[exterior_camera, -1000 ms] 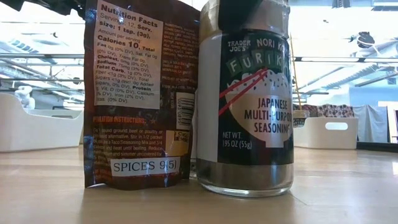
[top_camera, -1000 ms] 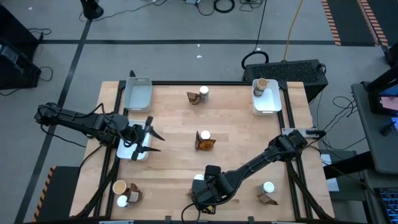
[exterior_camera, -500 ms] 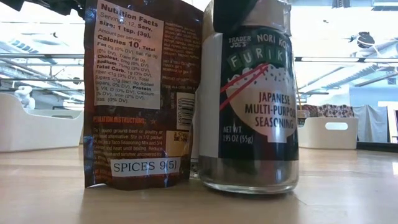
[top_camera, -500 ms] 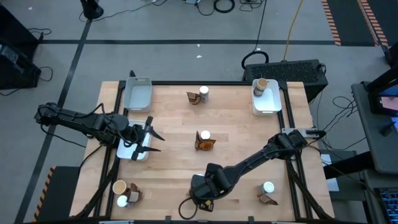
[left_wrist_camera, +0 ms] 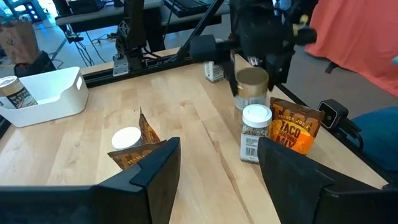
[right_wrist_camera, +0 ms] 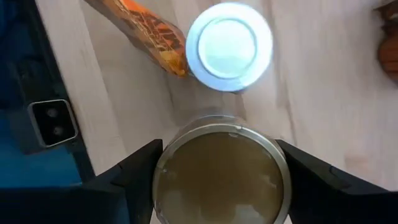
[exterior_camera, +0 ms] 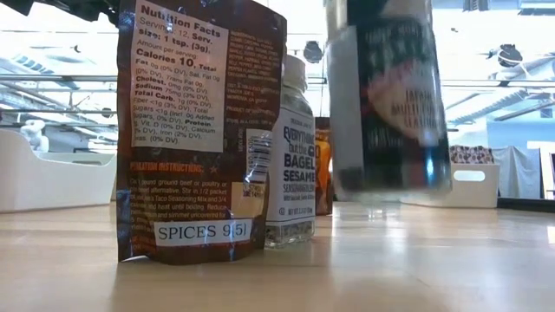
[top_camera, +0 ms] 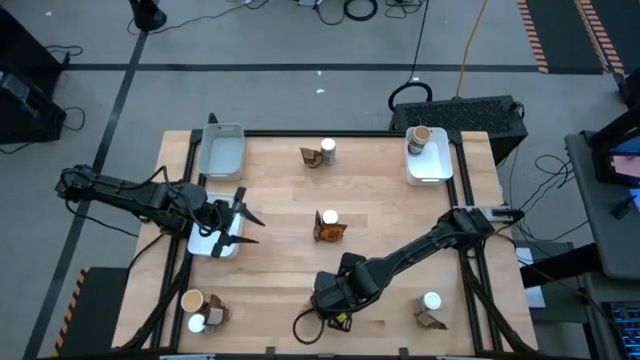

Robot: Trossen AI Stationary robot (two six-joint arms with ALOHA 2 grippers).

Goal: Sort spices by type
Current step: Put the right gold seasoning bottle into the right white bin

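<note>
My right gripper (top_camera: 333, 302) is near the table's front edge, shut on a dark-labelled spice jar with a tan metal lid (right_wrist_camera: 221, 171), seen lifted in the low view (exterior_camera: 390, 95). Below it stand a white-lidded jar (right_wrist_camera: 229, 45) and an orange-brown packet (right_wrist_camera: 144, 26), both on the tabletop. In the low view the packet (exterior_camera: 199, 130) stands upright in front of that jar (exterior_camera: 290, 156). My left gripper (top_camera: 243, 222) waits open above a white tray (top_camera: 205, 244) at the table's left. My right gripper pinches the jar's top, just at the lid's rim (right_wrist_camera: 163, 163), between its two fingers, one on each side. The fingers (right_wrist_camera: 127, 183) come from above and point down. The jar hangs upright below them, its base (exterior_camera: 395, 186) clear of the table.
More jar-and-packet pairs stand at the far middle (top_camera: 320, 153), the centre (top_camera: 328, 226), the front right (top_camera: 430, 306) and the front left (top_camera: 200, 310). A white tray (top_camera: 222, 150) sits far left; another (top_camera: 428, 160) far right holds a tan-lidded jar.
My right gripper has risen and drifted toward the table's right edge, taking the tan-lidded jar with it. The jar stood on the table beside the packet; now it hangs clear and has uncovered the white-lidded jar behind it.
</note>
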